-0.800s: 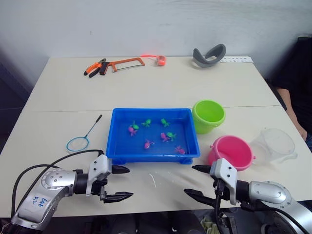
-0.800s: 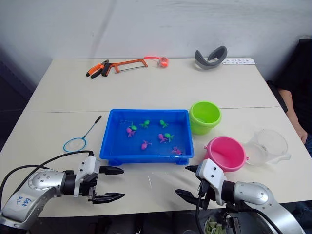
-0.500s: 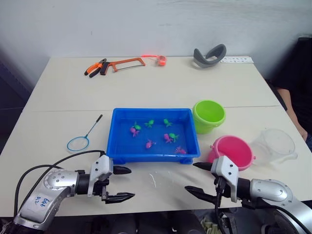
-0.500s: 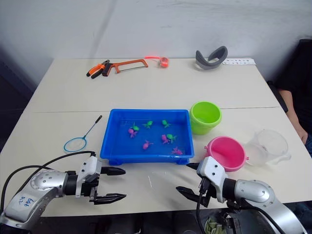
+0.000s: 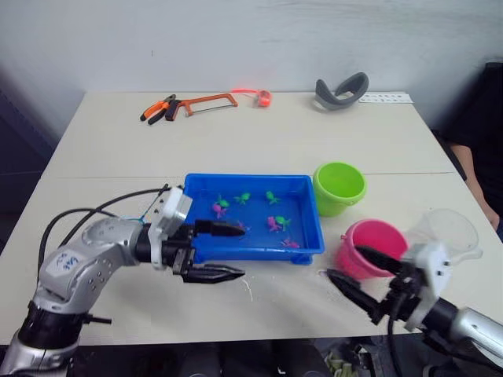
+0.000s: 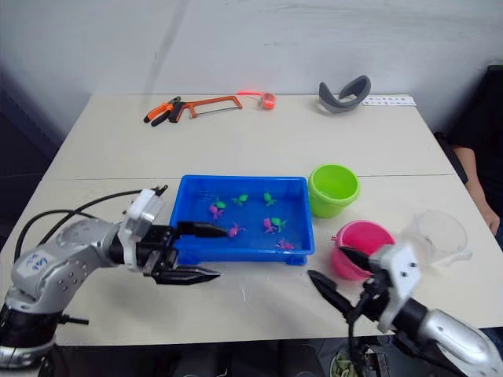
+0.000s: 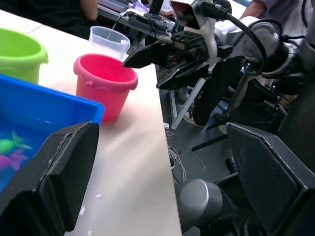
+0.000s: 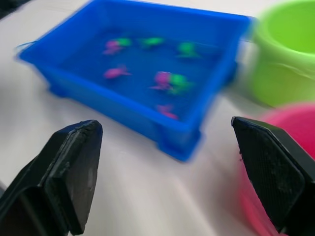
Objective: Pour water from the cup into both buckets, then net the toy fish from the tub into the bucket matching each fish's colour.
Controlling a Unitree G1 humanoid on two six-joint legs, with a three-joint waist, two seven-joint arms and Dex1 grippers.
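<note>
text: blue handwritten marks on the left arm's grey forearm casing [image 5: 64, 262], at about 8 o'clock in the head view | legibility: too small to read | other labels, brands, numbers or signs: none readable

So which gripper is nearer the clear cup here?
The right. The right gripper hangs open at the near table edge beside the pink bucket, just short of the clear cup. The left gripper, also open, hovers at the blue tub.

Glossy plastic tub [image 5: 310, 232] and buckets [image 5: 339, 187], clear plastic cup [image 5: 453, 232], matt table [image 5: 251, 141]
</note>
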